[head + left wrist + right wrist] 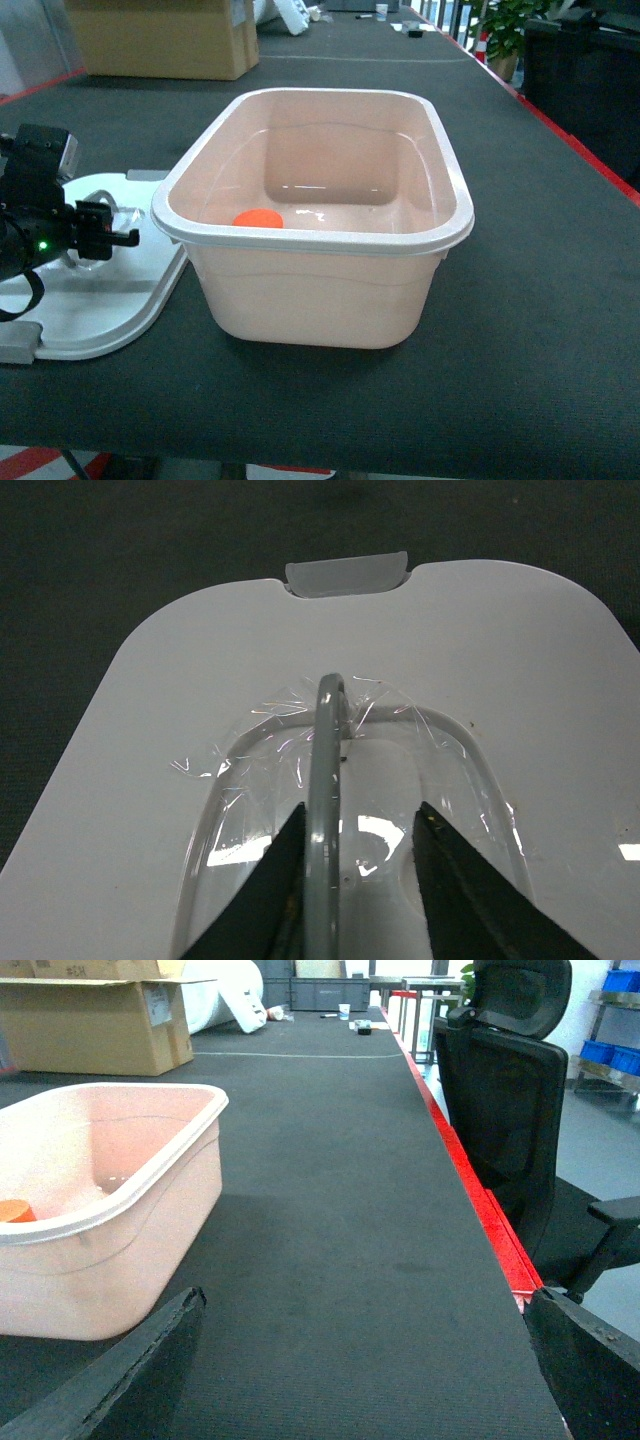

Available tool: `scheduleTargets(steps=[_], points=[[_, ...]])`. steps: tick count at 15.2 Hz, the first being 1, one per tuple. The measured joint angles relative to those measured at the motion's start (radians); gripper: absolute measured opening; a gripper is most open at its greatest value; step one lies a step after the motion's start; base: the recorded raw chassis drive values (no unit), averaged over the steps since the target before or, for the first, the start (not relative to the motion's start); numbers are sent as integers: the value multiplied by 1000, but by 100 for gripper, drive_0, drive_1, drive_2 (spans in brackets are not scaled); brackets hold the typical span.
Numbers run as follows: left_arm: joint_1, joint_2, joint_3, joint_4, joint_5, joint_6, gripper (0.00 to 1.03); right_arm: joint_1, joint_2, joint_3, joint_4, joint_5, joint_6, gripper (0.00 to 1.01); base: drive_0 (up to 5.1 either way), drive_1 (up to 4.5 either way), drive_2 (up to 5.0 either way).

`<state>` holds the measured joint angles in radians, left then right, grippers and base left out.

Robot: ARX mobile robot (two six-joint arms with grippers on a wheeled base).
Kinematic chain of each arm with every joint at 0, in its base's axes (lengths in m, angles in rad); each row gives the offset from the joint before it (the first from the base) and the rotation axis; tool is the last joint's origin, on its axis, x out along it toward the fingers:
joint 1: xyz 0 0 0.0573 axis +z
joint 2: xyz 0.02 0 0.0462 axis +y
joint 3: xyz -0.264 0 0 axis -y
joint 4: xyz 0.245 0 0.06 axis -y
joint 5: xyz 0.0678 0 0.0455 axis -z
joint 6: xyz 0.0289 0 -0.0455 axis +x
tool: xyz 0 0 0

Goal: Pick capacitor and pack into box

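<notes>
Capacitor [258, 218] in box [300, 243], near front-left rim

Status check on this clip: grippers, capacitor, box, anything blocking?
Left gripper closing around the lid's loop handle. Right gripper open, empty, off to the side. Capacitor already in the box. Lid off, flat beside box; nothing blocking.

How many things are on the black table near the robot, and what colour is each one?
Pink: 1, the box
Orange: 1, the capacitor inside the box
White: 1, the lid beside the box
Brown: 1, the cardboard box at the back
Total: 4
</notes>
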<state>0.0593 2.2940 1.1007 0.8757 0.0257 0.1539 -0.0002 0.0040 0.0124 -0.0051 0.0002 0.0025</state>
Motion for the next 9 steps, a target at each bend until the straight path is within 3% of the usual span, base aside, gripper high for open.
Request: scheduleTargets(steps=[3,8,9], points=[[-4,0,0,-8,-8,-1,2,0,0,0,0,0,0,98,0,0,0],[-2,-11,0,-24,-24,-39,2,0,0,0,0,0,0,98,0,0,0],[39,-234,-22,-116,-112,-98,2,0,0,0,0,0,0,98,0,0,0]])
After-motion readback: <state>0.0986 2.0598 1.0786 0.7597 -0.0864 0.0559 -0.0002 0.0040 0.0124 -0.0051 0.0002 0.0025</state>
